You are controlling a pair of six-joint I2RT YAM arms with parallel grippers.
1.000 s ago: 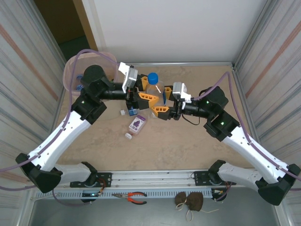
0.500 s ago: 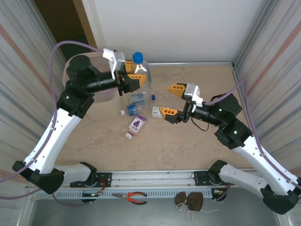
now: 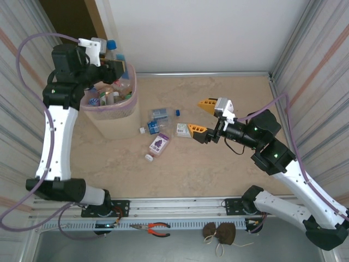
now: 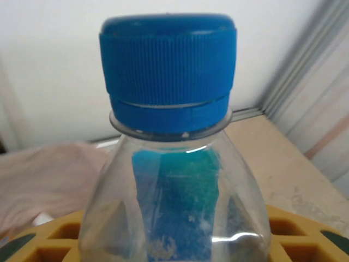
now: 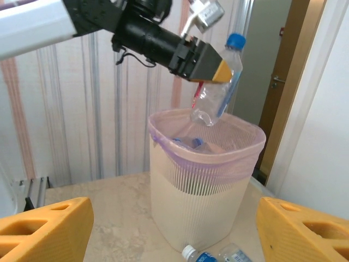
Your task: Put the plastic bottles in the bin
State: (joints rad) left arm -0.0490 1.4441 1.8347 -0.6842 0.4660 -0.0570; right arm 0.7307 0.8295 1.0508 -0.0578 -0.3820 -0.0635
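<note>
Taking the arm bases as six o'clock, the bin stands at the table's ten o'clock corner. Its pink liner is folded over the rim, and several binned bottles lie inside.

The left gripper hangs over the bin's mouth near the twelve o'clock side of the rim, clamped on a clear bottle. From the right wrist, the held bottle is tilted, with its cap pointing to about one o'clock and its base low over the liner. I cannot tell whether the base is below the rim. From the left wrist, its blue cap sits close to the lens. A blue label shows through the clear shoulders, and the yellow fingers flank it at the bottom.

The right gripper is just off the table's centre, toward two o'clock, and points to nine o'clock at the bin. Its jaws stand wide apart with nothing between them. Its nearer finger looks just beside one labelled bottle from above, but is high over the table.

The loose bottles lie on the table between the bin and the right gripper. They are a clear one with a blue label, a small blue one, a purple-labelled one and the one that looks beside the finger. In the right wrist view, a white-capped one lies at the bin's foot.
</note>
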